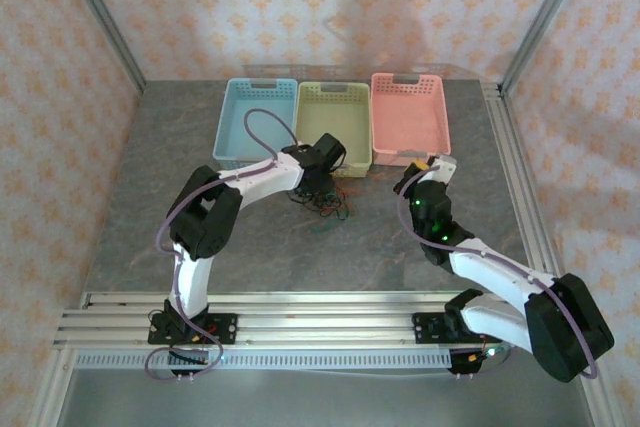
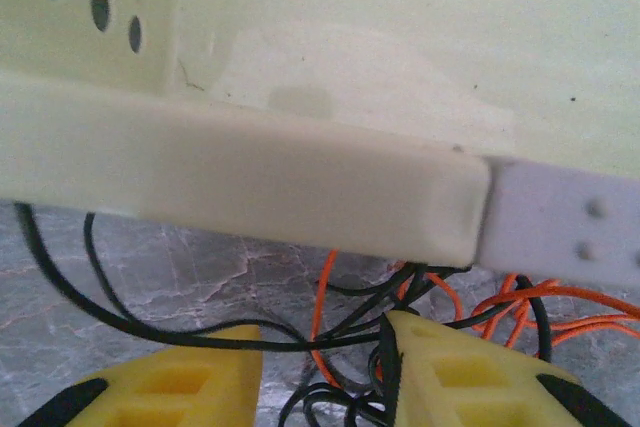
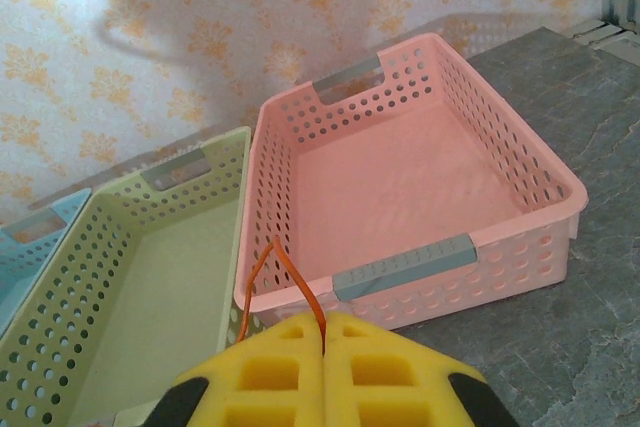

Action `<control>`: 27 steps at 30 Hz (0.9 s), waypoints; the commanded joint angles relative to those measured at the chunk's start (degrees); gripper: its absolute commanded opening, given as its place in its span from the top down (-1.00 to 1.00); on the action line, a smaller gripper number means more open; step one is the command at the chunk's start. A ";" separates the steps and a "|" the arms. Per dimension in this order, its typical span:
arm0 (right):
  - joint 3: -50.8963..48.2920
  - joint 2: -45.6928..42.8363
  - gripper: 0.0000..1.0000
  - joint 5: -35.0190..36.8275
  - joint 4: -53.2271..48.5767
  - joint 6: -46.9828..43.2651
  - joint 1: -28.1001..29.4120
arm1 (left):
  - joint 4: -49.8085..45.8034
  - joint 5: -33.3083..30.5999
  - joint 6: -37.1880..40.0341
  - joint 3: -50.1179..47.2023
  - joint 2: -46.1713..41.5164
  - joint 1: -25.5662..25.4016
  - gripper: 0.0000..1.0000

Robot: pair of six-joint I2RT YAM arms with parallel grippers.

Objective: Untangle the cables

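The cables [image 1: 322, 202] are bunched on the table [image 1: 300, 257] just in front of the green basket [image 1: 330, 117], with black and orange strands crossed over one another. The left gripper [image 2: 322, 342] is set low over the bunch, jaws partly apart with black strands lying between them, apparently so that one can be singled out; whether any strand is pinched yet cannot be told. The right gripper [image 3: 325, 332] is closed on an orange-red wire [image 3: 294, 280] near the pink basket [image 3: 400, 187], probably so that this strand is drawn clear of the knot.

No lettering, label, brand mark, number or sign can be read anywhere: not on the pink basket [image 3: 400, 187] ahead of the right gripper [image 3: 325, 322], the green basket [image 3: 170, 277], the blue basket [image 1: 235, 127], or the left gripper [image 2: 322, 335].
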 commanded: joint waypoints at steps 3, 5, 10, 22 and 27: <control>1.67 0.45 1.00 -0.54 -0.86 0.34 -0.34 | 6.10 -0.13 -2.30 -2.75 -4.82 -0.12 0.42; 1.76 0.66 1.00 -0.79 -0.94 0.35 -0.34 | 7.25 -0.09 -2.13 -3.82 -5.28 -0.12 0.50; 1.97 1.20 1.00 -1.14 -0.92 0.42 -0.34 | 9.55 -0.09 -1.80 -6.66 -8.73 -0.12 0.87; 1.89 -2.28 1.00 4.05 -3.85 -1.16 -0.34 | 8.65 -0.29 0.55 -14.49 -18.29 -0.12 1.00; 1.43 -4.01 1.00 7.97 -5.05 -1.27 -0.29 | 5.78 -1.39 2.62 -18.62 -24.81 -0.12 1.00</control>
